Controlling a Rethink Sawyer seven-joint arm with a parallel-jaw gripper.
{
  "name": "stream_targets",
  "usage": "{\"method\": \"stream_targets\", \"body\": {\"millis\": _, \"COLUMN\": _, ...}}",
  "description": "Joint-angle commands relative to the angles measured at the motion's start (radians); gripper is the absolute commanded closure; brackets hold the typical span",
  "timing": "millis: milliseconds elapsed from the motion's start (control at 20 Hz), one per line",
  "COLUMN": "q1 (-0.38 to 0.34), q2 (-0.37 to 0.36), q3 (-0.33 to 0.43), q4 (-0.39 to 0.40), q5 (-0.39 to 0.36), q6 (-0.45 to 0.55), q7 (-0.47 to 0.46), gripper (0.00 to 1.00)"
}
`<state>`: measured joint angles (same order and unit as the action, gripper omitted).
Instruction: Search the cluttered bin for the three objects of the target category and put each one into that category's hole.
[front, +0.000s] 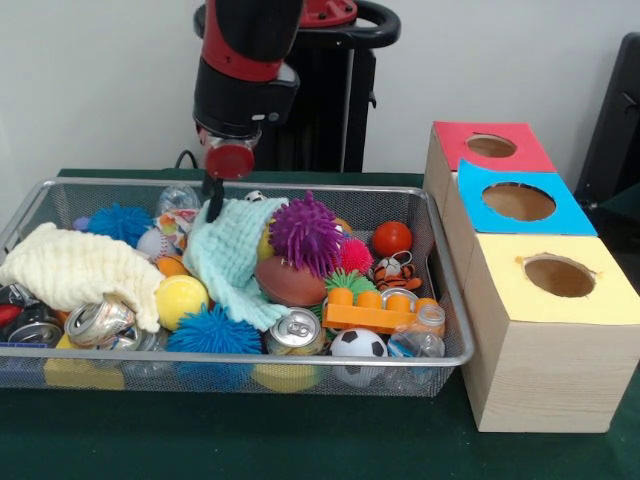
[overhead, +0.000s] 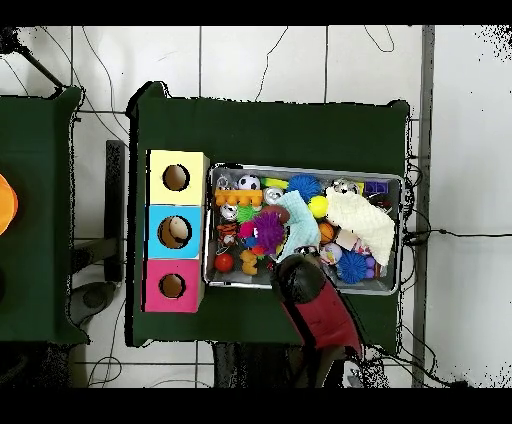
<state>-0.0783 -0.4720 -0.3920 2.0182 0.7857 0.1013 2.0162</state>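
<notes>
**Arm low over the back of a crowded wire bin on a green-covered table**

A dark green cloth (front: 300, 440) covers the table, and a plain pale wall (front: 100, 90) stands behind it. From overhead the floor (overhead: 260, 60) is light tile with thin dark cables trailing across it, and a second green surface (overhead: 35, 200) sits well apart at one side.

The wire bin (front: 455, 300) is packed full. A cream towel (front: 75, 270) lies heaped at one end, and a pale green cloth (front: 225, 255) is draped over the middle. Around them are a purple spiky ball (front: 305, 235), blue spiky balls (front: 212, 330), a yellow ball (front: 180, 297), a brown football (front: 290, 282), a small soccer ball (front: 358, 343), a red ball (front: 391, 238), an orange block (front: 375, 312) and crushed cans (front: 98, 322).

Just beside the bin stand three wooden boxes, each with a round hole on top: a red-topped box (front: 490, 146), a blue-topped box (front: 518, 202) and a yellow-topped box (front: 558, 276), in a touching row.

The gripper (front: 213, 200) hangs at the bin's back edge, its dark tip touching the top of the pale green cloth. Whether its fingers are spread or closed cannot be told.
</notes>
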Motion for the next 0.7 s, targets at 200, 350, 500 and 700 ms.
{"method": "stream_targets", "body": {"millis": 200, "q1": 0.064, "q2": 0.103, "q3": -0.017, "q4": -0.161, "q5": 0.08, "q6": 0.179, "q7": 0.34, "gripper": 0.0}}
{"method": "stream_targets", "body": {"millis": 350, "q1": 0.079, "q2": 0.117, "q3": -0.035, "q4": -0.179, "q5": 0.082, "q6": 0.204, "q7": 0.355, "gripper": 0.0}}
{"method": "stream_targets", "body": {"millis": 500, "q1": 0.073, "q2": 0.119, "q3": -0.03, "q4": -0.187, "q5": 0.075, "q6": 0.208, "q7": 0.352, "gripper": 0.0}}
{"method": "stream_targets", "body": {"millis": 700, "q1": 0.068, "q2": 0.12, "q3": -0.012, "q4": -0.192, "q5": 0.066, "q6": 0.202, "q7": 0.358, "gripper": 0.0}}
